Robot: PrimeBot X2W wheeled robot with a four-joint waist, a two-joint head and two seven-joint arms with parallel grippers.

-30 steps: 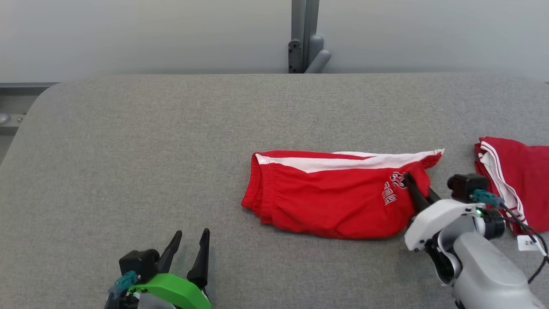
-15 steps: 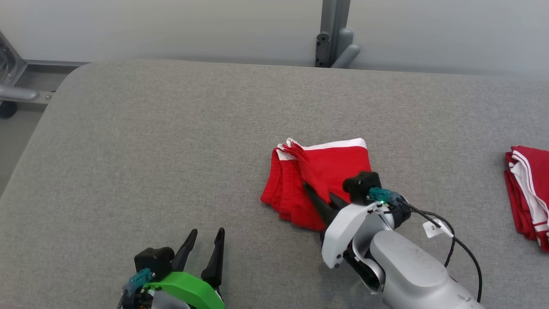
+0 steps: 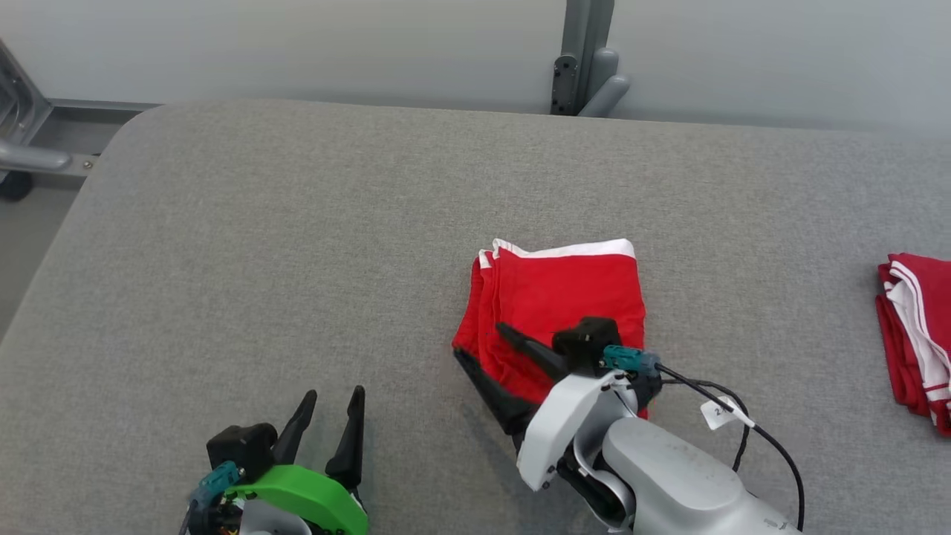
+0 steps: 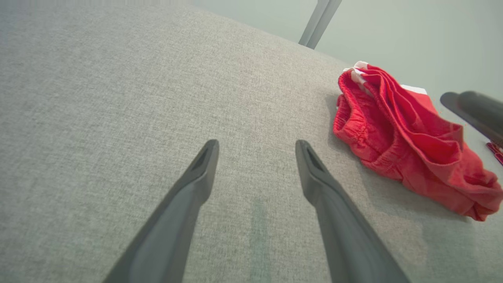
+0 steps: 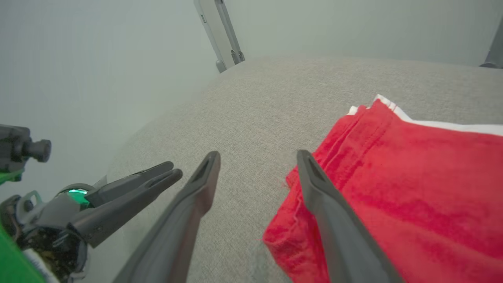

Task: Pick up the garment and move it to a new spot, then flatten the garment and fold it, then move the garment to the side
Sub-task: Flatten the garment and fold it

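Garment (image 3: pixel 565 297): red shorts with white trim, folded into a compact, nearly square packet. It lies flat on the grey surface (image 3: pixel 297 223), a little right of centre in the head view.
- Orientation: white band along the far edge; stacked fold edges along the left side, running far to near with a slight slant. In the left wrist view the garment (image 4: pixel 393 133) looks rumpled, with the layers bunched at its far corner. Its long axis cannot be judged, as the near part is covered.
- Right pincer (image 3: pixel 478 339): released, fingers spread wide. The arm reaches in from the lower right and points toward the far left. One finger lies over the garment's near-left part; the other sits just off its left edge over the bare surface. The right wrist view agrees: the pincer (image 5: pixel 257 153) straddles the corner of the garment (image 5: pixel 412 177) and grips no cloth.
- Left pincer (image 3: pixel 333 392): released, fingers apart and pointing away from the robot. It is low over the surface, well apart from the garment.
- Hidden: the garment's near-right corner lies behind the right wrist and its cable tag (image 3: pixel 719 409).
- Other items: a second red-and-white cloth (image 3: pixel 914 334), cut off by the right edge, and a grey post (image 3: pixel 587 56) beyond the surface.
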